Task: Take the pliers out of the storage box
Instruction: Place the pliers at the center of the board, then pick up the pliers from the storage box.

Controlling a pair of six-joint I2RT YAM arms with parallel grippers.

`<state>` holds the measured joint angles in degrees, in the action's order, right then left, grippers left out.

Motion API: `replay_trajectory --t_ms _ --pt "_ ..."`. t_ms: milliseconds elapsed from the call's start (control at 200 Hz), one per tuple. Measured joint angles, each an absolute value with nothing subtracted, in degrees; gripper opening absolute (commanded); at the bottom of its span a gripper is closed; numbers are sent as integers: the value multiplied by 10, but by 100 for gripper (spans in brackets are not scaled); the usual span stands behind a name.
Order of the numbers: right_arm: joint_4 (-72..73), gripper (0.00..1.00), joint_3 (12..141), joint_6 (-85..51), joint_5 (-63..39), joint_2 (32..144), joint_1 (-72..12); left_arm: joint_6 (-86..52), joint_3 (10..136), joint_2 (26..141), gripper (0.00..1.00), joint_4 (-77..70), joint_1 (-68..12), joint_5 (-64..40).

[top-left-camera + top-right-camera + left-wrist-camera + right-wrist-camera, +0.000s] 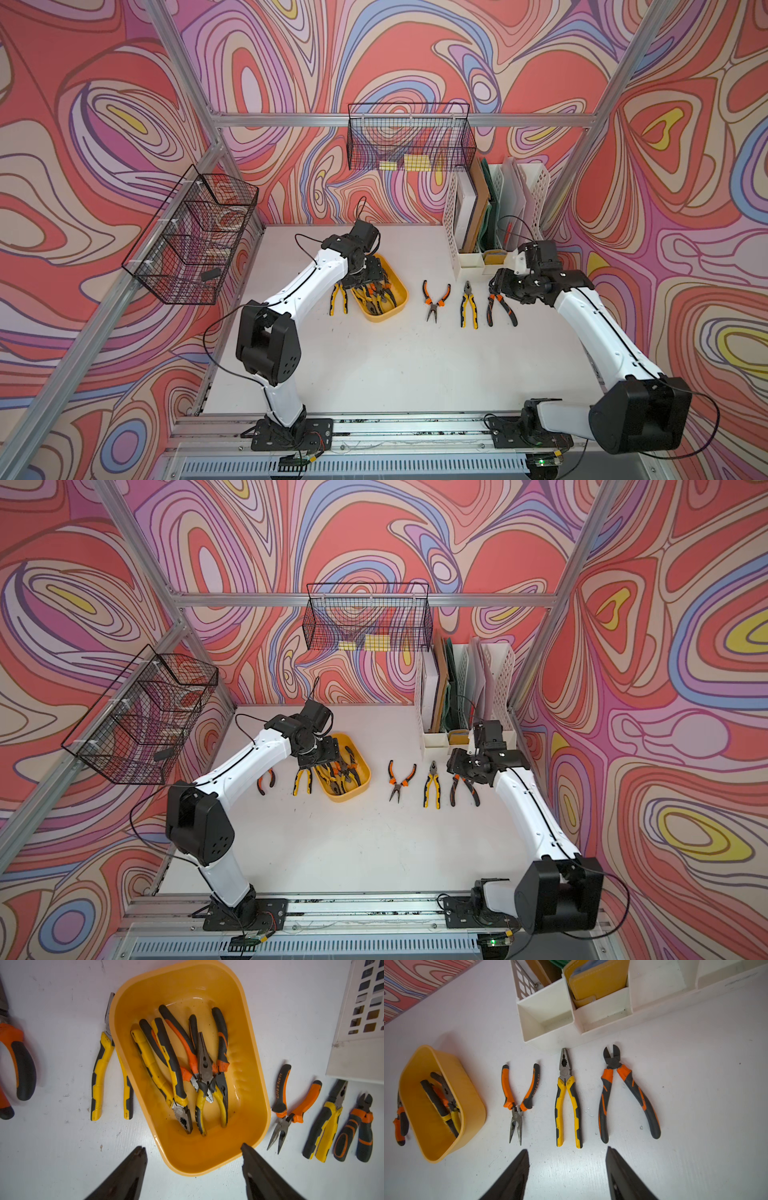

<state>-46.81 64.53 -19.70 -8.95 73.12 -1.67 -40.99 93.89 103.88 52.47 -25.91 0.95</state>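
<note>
The yellow storage box [401, 293] [247, 1076] sits left of the table's middle and holds several pliers [182, 1068] in a tangled pile. My left gripper [192, 1145] hangs open above the box's near end with nothing between its fingers. Three pliers lie in a row right of the box: orange needle-nose [435, 300], yellow-and-black [468, 305] and orange cutters [500, 307]. My right gripper [567, 1148] stands open and empty well above the table by the cutters [629, 1088]. Left of the box lie a yellow pair [338, 301] and an orange pair [266, 781].
A white perforated file rack [536, 199] with folders stands at the back right, close behind the row of pliers. Black wire baskets hang on the back rail [411, 141] and on the left rail [195, 237].
</note>
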Motion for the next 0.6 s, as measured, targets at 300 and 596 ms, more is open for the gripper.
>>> replay_trajectory --t_ms 300,596 --pt "-458 60 587 -200 -134 701 -17 -448 991 1152 63 531 -260 34" --pt "-444 59 553 -199 -151 702 -17 -449 955 1164 56 484 -255 33"
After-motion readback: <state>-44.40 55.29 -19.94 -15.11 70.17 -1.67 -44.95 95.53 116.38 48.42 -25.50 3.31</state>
